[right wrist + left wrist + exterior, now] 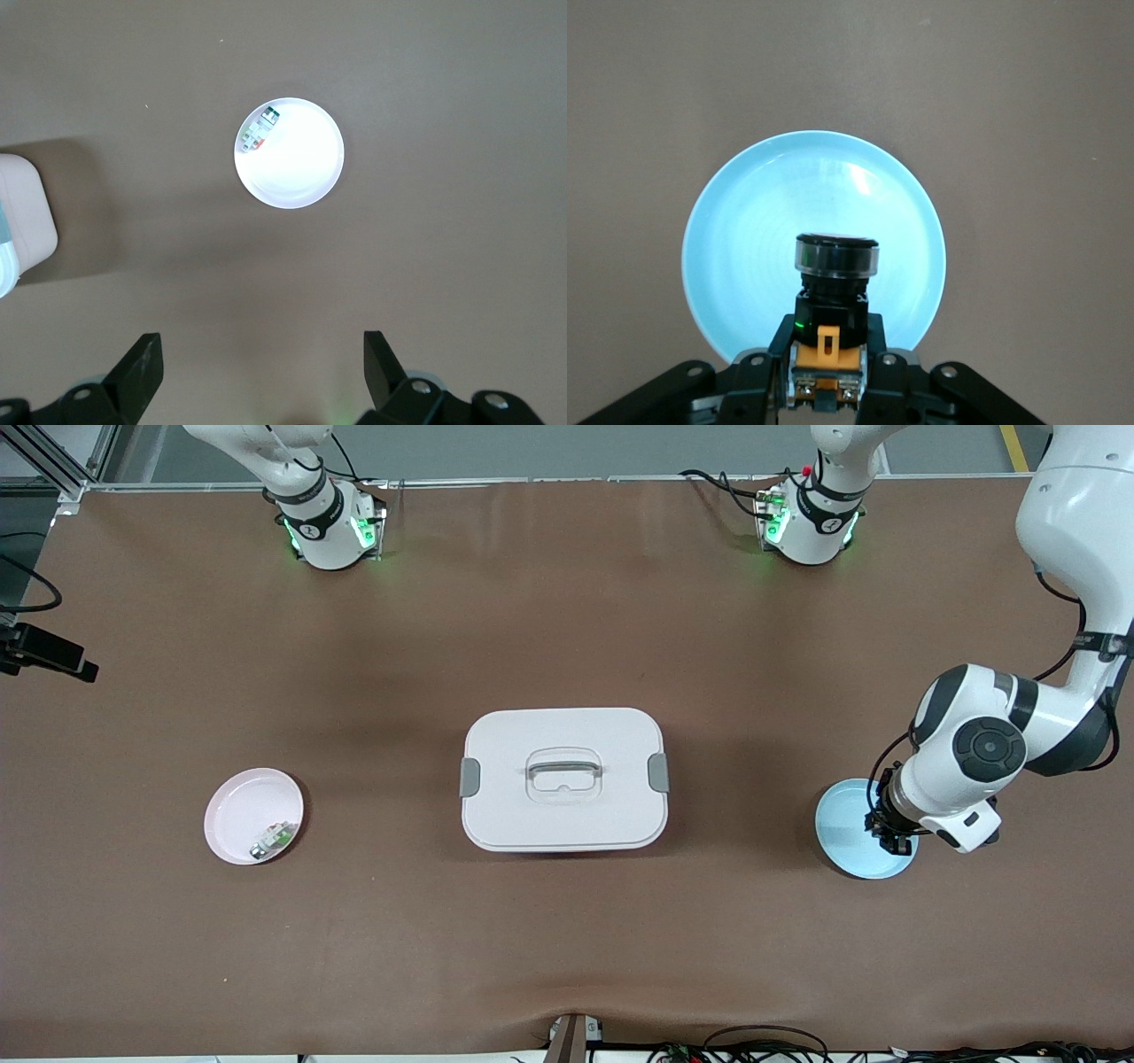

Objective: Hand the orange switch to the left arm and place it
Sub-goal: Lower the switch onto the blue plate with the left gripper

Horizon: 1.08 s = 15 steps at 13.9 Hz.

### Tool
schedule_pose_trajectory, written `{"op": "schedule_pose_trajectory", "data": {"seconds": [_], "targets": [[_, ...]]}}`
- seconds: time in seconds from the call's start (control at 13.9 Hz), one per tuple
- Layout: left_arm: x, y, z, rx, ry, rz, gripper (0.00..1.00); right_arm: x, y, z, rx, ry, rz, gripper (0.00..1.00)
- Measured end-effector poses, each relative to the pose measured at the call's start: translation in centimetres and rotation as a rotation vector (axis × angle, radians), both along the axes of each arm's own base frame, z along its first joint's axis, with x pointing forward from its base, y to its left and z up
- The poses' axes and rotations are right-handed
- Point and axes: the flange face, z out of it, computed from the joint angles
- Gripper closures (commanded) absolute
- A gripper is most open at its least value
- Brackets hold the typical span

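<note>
1. The left gripper [824, 376] hangs low over the blue plate [842, 828] at the left arm's end of the table, its jaws clamped on the orange switch [833, 292]. They pinch the switch by its blocky base, so the round cap juts out clear past the fingertips.

2. In the left wrist view the switch hangs over the plate's bare floor, its cap near the middle. From the front, the wrist hides the grip, so whether the switch touches the plate cannot be told.

3. The box [564, 778] sits mid-table, lid on and grey clips at both ends, squarely between the two plates. It looks like the obstacle that any carry across must rise over or skirt.

4. The pink plate [244, 819] lies toward the right arm's end, with a small green-and-white component [273, 840] against its rim, on the part nearer the front camera. The blue plate appears to be the switch's destination.

5. The right gripper [261, 363] waits high over the table, fingers spread wide and holding nothing. Its wrist view looks down on the pink plate and a corner of the box, a fair post for receiving a handover.
</note>
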Motion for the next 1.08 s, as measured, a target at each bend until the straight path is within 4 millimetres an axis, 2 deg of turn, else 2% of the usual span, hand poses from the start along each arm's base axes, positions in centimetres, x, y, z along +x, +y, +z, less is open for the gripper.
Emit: {"op": "schedule_pose_trajectory", "data": {"seconds": [0.14,0.36,0.72,0.86,1.08], "targets": [[0.2,0.1,-1.3,-0.014,-0.006,-0.001,0.86,-0.1,-0.4,0.2,0.010,-0.004,-0.008,0.00],[0.4,0.4,-2.4,-0.036,-0.020,0.002,0.86,-0.4,0.2,0.7,0.012,-0.011,0.003,0.00],[0.6,0.5,-3.5,-0.062,-0.032,0.003,0.85,-0.8,2.9,1.9,-0.017,-0.029,0.028,0.00],[0.6,0.4,-4.0,-0.071,-0.032,0.003,0.85,-1.2,2.8,2.5,-0.018,-0.039,0.023,0.00],[0.6,0.9,-4.4,-0.069,-0.029,0.009,0.78,-1.3,2.5,2.6,-0.019,-0.040,0.017,0.00]]}}
